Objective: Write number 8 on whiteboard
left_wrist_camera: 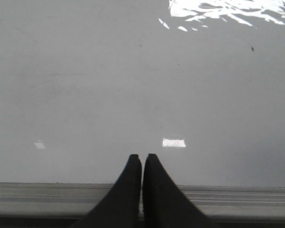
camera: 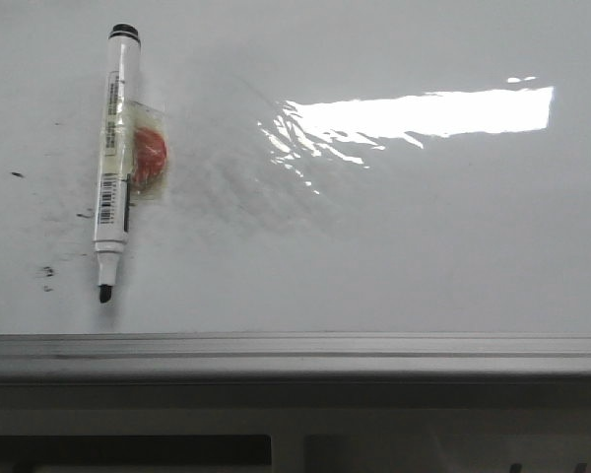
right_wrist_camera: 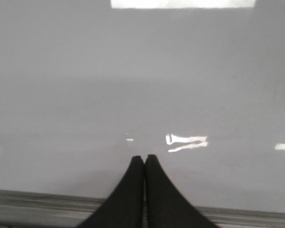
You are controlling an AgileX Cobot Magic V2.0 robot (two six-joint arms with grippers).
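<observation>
The whiteboard is glossy white and fills the front view, with its pale grey edge rail along the near side. No number 8 shows on it, only small black smudges at the left. A white marker with a black tip lies uncapped at the left, tip toward the rail, with a red disc taped to it. My left gripper is shut and empty above the rail. My right gripper is shut and empty above the rail. Neither gripper shows in the front view.
A bright light reflection lies across the board's far right, with faint grey erased smears beside the marker. Below the rail a dark frame with grey bars runs along the near edge.
</observation>
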